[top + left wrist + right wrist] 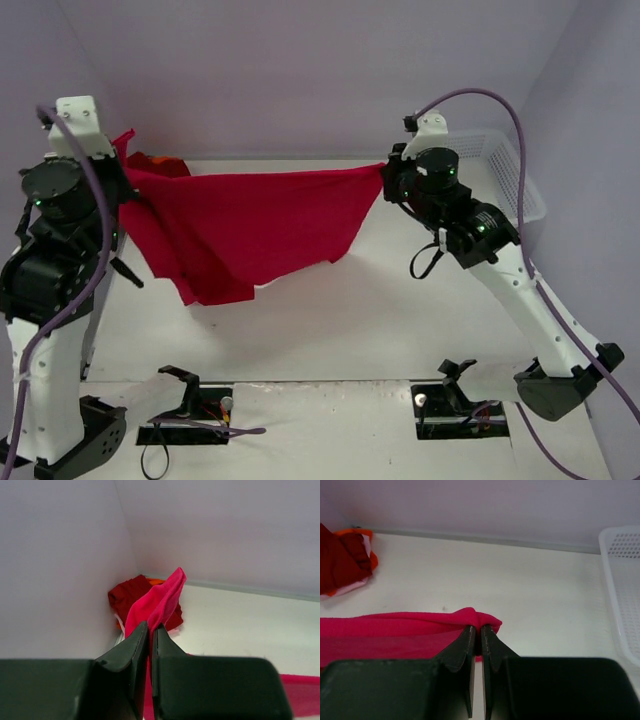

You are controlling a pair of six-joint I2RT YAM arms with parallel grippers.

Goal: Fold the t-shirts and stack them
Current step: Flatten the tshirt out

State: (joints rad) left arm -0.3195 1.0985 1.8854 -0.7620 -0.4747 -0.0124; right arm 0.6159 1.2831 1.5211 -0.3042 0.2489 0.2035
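Two end effectors share one bright red t-shirt (250, 225). The left end effector (150, 627) is clamped shut on one upper corner and the right end effector (476, 629) on the other. The top edge runs taut between them above the desk (400, 320), while the lower part hangs creased and seems to reach the surface on the left.

To spread it well, hold both arms level, then lower them together and draw the cloth toward you so the hem lands flat rather than bunched. Go easy on the tension, since a hard pull could slip a corner out. Steer clear of the darker red bundle (131, 592) in the far left corner and the white mesh basket (622, 580) on the right.
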